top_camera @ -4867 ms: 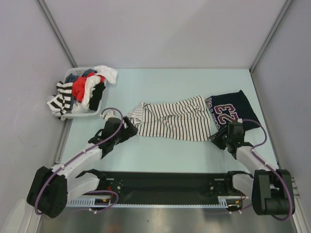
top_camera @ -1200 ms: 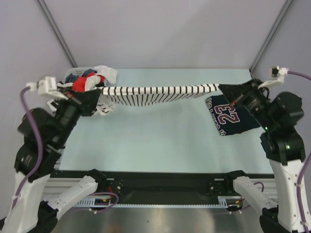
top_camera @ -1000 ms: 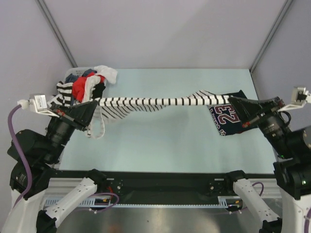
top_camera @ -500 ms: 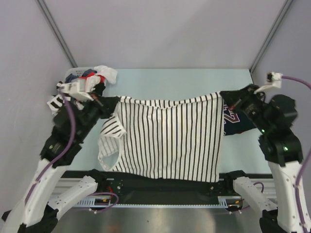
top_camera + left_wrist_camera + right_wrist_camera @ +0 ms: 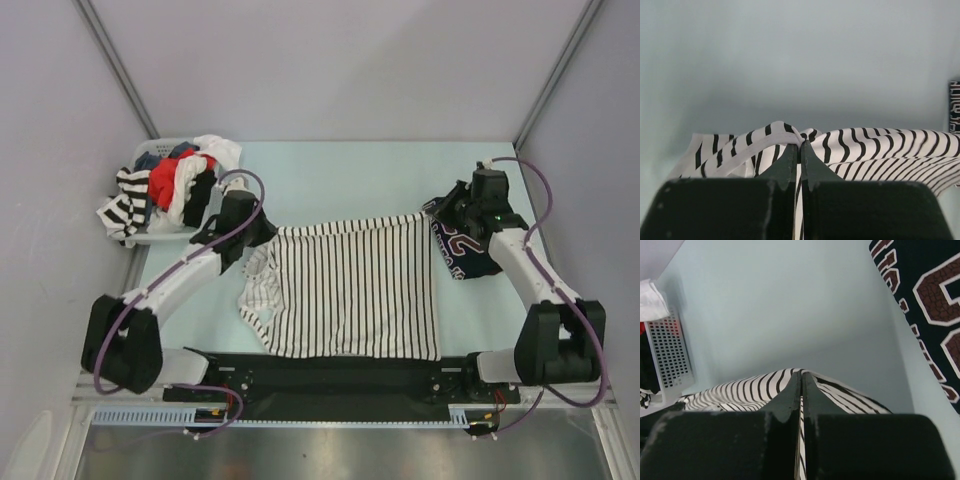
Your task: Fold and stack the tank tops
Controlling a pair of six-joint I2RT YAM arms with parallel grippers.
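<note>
The white tank top with thin dark stripes (image 5: 350, 290) lies partly on the table, its far edge held up, its near hem reaching the black rail at the front. My left gripper (image 5: 262, 237) is shut on its far left corner, pinching striped cloth (image 5: 865, 145) between the fingertips (image 5: 800, 145). My right gripper (image 5: 432, 212) is shut on the far right corner, with striped cloth (image 5: 740, 390) draped over its tips (image 5: 801, 375). The dark navy tank top with a maroon "23" (image 5: 470, 250) lies folded at the right, partly under my right arm, and fills the right wrist view's upper right (image 5: 930, 290).
A white basket (image 5: 160, 237) heaped with mixed clothes (image 5: 175, 180) stands at the far left corner, and its perforated wall (image 5: 670, 350) shows in the right wrist view. Grey walls close in the table on three sides. The left shoulder straps are bunched (image 5: 258, 290).
Both arms have come down and forward. The striped top, hanging stretched in the air half a second ago, now rests partly on the table, its far edge still held up, both grips unchanged.
</note>
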